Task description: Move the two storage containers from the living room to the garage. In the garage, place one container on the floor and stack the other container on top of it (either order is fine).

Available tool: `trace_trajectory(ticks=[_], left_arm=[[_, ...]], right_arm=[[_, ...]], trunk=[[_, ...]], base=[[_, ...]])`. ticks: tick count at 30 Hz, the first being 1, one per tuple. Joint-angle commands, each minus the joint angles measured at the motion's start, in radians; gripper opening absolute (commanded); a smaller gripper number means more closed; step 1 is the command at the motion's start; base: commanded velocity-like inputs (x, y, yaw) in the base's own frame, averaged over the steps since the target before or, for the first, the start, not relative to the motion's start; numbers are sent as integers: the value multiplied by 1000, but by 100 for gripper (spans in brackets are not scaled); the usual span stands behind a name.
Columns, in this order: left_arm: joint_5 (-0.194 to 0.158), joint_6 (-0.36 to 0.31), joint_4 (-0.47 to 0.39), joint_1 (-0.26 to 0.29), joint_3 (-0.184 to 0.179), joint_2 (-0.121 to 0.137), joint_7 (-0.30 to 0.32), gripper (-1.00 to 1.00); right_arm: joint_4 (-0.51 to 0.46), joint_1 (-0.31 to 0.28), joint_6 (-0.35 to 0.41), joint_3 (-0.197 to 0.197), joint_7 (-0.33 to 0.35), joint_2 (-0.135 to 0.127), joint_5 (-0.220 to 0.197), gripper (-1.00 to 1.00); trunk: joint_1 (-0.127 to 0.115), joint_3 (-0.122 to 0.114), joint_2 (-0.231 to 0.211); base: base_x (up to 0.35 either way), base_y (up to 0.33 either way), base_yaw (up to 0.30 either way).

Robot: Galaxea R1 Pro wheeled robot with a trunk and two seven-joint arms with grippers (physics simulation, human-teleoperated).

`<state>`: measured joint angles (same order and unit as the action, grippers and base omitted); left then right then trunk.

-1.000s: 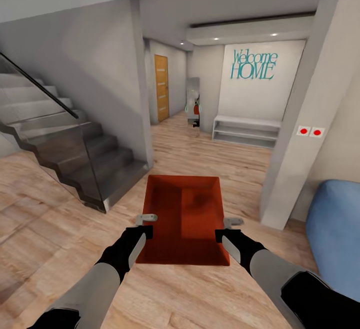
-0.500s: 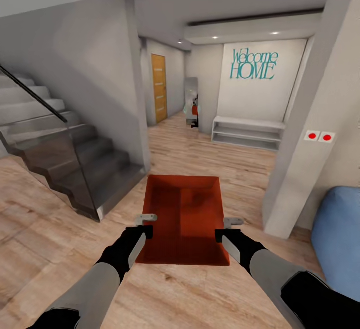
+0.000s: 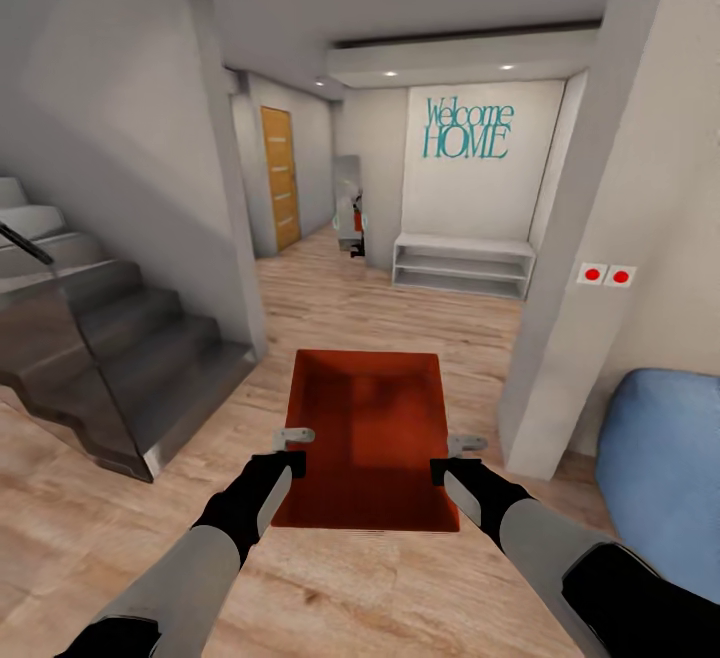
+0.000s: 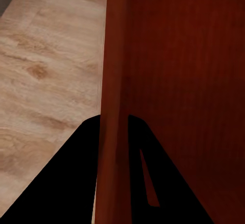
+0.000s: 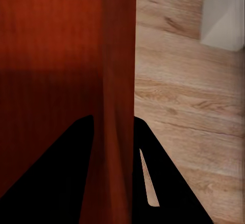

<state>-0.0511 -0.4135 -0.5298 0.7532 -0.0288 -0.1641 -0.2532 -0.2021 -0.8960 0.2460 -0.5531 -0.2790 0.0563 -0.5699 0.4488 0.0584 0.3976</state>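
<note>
While carried lower centre: bin [image 3: 367,438], long axis pointing ahead, side walls pinched between left gripper [image 3: 291,446] and right gripper [image 3: 452,456].

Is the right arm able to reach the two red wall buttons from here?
Probably not: the right end effector is clamped on the bin, and the buttons sit well beyond it.
</note>
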Motion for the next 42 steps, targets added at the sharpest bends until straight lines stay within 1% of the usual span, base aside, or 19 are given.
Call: trace_trajectory(ticks=[1, 42], left_arm=[[-32, -45, 20, 0, -14, 1, -9, -100], [-32, -45, 22, 0, -14, 1, -9, -100]], right_arm=[[-5, -2, 6, 8, -3, -6, 16, -100], [-5, -2, 4, 8, -3, -6, 16, -100]], trunk=[[1, 2, 2], [1, 2, 2]], base=[[322, 0, -88], [322, 0, -3]])
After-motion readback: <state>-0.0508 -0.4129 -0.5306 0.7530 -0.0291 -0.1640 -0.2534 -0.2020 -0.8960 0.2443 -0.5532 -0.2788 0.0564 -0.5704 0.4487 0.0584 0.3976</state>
